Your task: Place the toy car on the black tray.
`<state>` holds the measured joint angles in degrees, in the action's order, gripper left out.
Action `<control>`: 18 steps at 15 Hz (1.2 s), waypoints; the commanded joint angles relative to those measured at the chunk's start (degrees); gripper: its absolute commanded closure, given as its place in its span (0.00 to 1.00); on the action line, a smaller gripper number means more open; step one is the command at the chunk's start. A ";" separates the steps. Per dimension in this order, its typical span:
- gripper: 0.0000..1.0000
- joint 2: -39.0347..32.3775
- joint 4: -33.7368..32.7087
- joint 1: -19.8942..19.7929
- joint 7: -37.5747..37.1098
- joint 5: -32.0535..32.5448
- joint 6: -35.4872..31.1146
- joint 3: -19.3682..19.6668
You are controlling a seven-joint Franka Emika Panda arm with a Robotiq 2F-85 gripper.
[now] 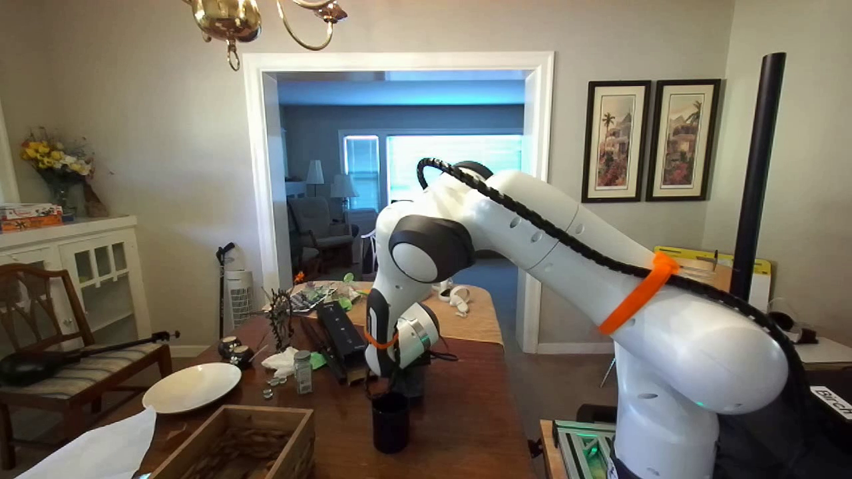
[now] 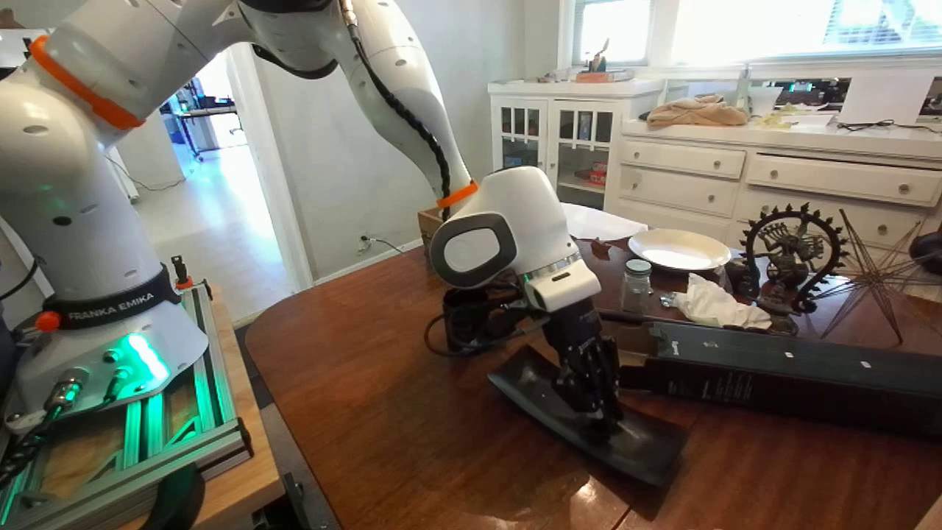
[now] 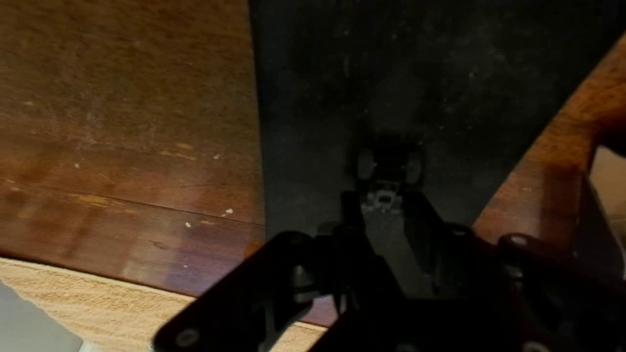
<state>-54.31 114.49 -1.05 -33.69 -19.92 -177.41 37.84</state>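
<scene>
Tray (image 2: pixel 649 443): black, curved
Toy car (image 3: pixel 387 170): grey-wheeled, over tray
Pincer (image 3: pixel 382 200): pinching toy car
Table (image 2: pixel 383 401): glossy wood
Walls (image 1: pixel 173 146): pale

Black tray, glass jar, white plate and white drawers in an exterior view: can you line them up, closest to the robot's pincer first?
1. Black tray, right under the pincer.
2. Glass jar, on the table beyond the tray.
3. White plate, behind the jar, toward picture right.
4. White drawers, past the table, farthest of all.
</scene>
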 commanded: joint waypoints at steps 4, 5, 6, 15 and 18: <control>0.93 -0.38 2.15 2.37 -1.82 -1.31 1.36 0.84; 0.93 -0.38 2.32 2.53 -2.03 -1.31 1.33 0.88; 0.93 -0.28 2.56 2.75 -2.24 -1.35 1.44 0.97; 0.93 0.14 3.59 3.67 -4.21 -1.25 2.48 1.27; 0.93 0.34 3.80 3.84 -4.59 -1.27 2.67 1.27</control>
<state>-54.23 116.66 1.52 -37.16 -19.92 -177.23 39.28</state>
